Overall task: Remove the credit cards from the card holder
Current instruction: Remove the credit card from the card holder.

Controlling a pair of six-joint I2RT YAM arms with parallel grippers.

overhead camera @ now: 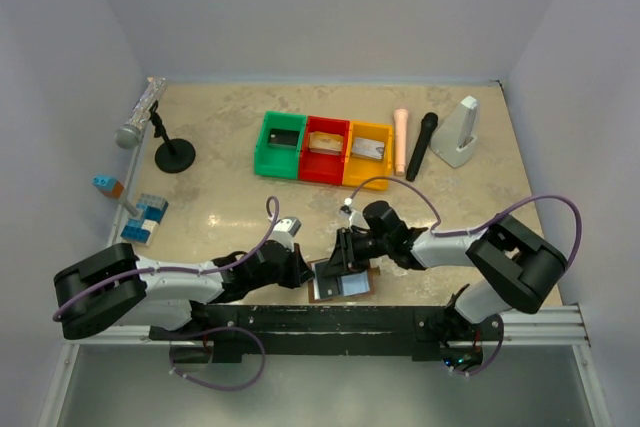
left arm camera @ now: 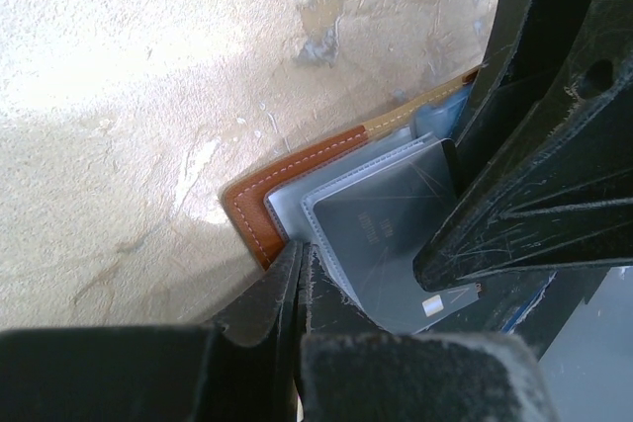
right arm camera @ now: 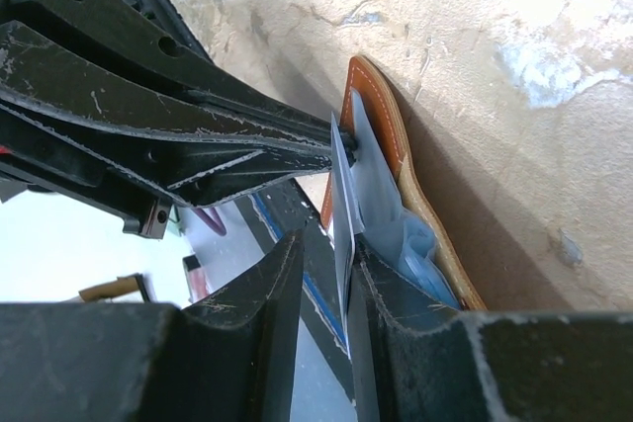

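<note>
currently the card holder (overhead camera: 352, 287) lies open on the table (overhead camera: 230, 197), its grey-blue lining turned up and its brown stitched border showing around it. the left gripper (overhead camera: 305, 273) is fully closed with nothing between its fingers, and its tips are set against the holder's brown edge at one corner. the right gripper (overhead camera: 345, 255) is brought down onto the holder from the other side. its jaws are narrowly parted, and the thin edge of a grey card (left arm camera: 381, 234) stands between them. the card lies against one finger while a gap is seen at the other, so it is not pinched. most of that card is still seated in a clear pocket of the holder.

well beyond the holder, a green bin (overhead camera: 262, 147), a red bin (overhead camera: 322, 171) and a yellow bin (overhead camera: 362, 179) are lined up touching one another. a dark card (overhead camera: 285, 137) is seen in the green one, a tan card (overhead camera: 327, 140) in the red one and a silvery card (overhead camera: 371, 150) in the yellow one.
</note>
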